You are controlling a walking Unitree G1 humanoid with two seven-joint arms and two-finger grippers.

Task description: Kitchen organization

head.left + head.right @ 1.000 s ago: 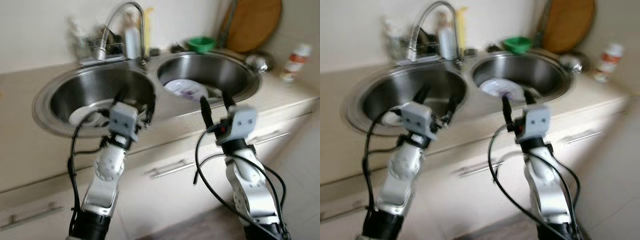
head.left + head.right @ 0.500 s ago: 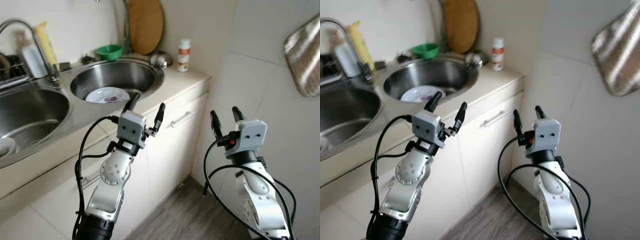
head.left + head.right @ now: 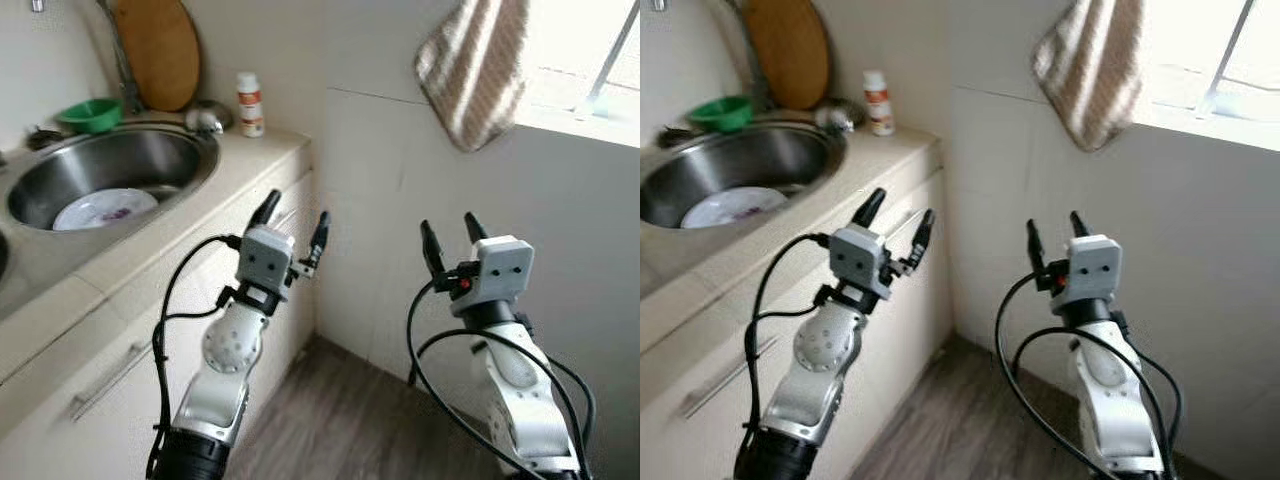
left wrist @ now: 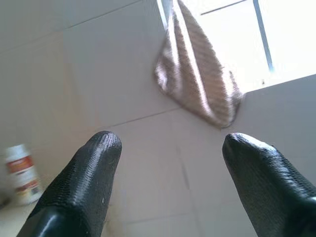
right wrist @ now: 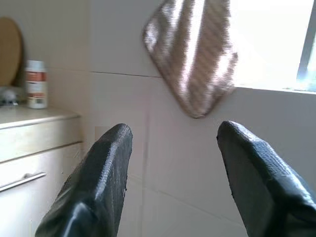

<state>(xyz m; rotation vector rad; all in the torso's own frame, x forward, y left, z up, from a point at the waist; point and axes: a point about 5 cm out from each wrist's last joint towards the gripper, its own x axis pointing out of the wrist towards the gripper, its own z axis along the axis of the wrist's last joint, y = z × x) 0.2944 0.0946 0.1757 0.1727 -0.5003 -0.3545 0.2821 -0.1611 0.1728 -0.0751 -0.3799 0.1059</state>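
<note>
Two open grippers, both facing the wall corner past the counter's end

Item 1. We are holding the left gripper (image 3: 293,213) raised in front of the cabinet, beside the counter's end, its two black fingers spread apart and gripping nothing.

Item 2. We are holding the right gripper (image 3: 446,229) raised before the tiled wall, fingers likewise spread and empty.

Item 3. Striped towel (image 3: 470,68): hanging on the wall by the window, above and ahead of both grippers, apart from them. Its long axis is running up and down. We are judging the right gripper the nearer of the two.

Item 4. Sink (image 3: 195,170): lying to our left on the counter (image 3: 255,165), with a white plate (image 3: 103,209) resting inside. The left gripper is the nearer arm.

Item 5. Small white bottle (image 3: 250,104): standing upright at the counter's back corner, just beside a metal piece we cannot identify. A green bowl (image 3: 88,113) and a wooden board (image 3: 153,52) are sitting behind the sink.

Which of these the task wants next, we cannot tell.
</note>
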